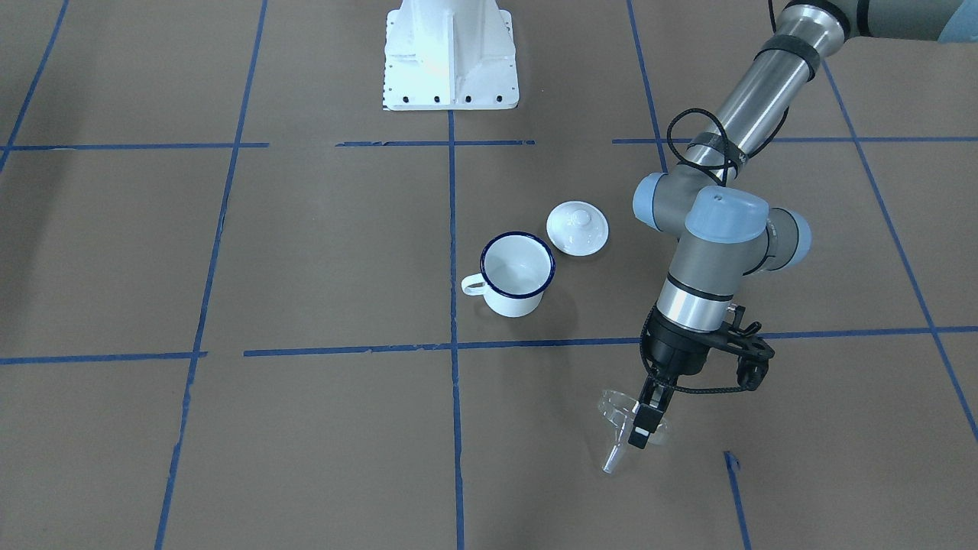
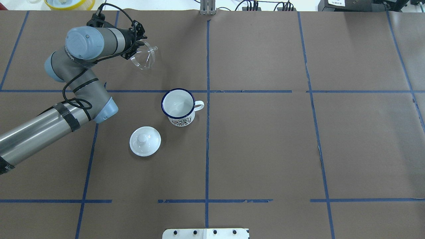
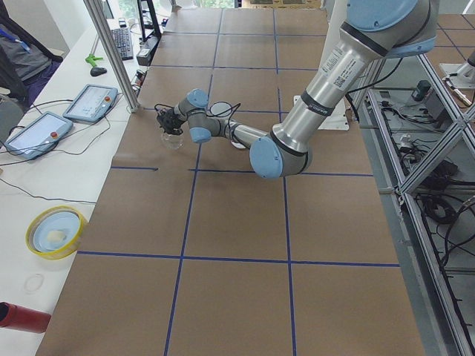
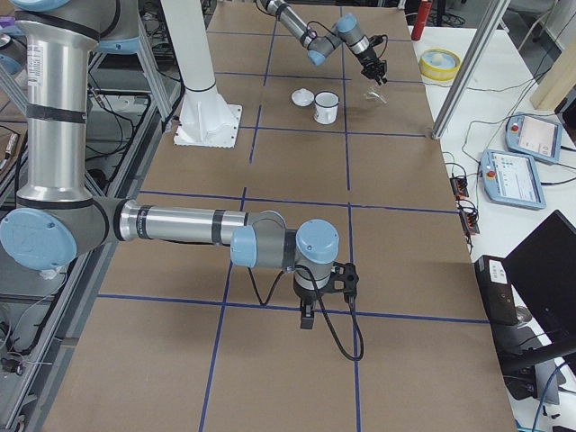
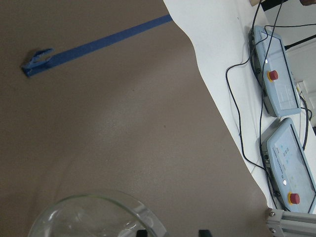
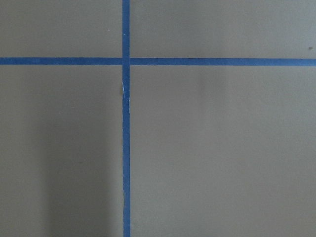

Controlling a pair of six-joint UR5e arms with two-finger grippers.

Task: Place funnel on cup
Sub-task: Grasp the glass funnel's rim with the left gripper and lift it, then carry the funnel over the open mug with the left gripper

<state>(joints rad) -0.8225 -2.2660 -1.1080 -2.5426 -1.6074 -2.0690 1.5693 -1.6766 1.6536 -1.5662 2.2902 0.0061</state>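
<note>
One arm is busy: the left gripper is closing around the rim of the clear funnel, which lies on its side near the operators' edge of the desk, toward the robot's left end. Grasping looks like the step in hand. The cup stands open near the desk's middle, well apart, with a white lid beside it. Next the funnel needs bringing over the mug, spout down, then lowering into the rim. The right gripper hangs idle — jaws spread or closed, I cannot tell

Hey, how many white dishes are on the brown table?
2. A white enamel mug with a dark blue rim stands mid-table; a round white knobbed lid lies apart, nearer the robot's white base. None seem hidden.
</note>
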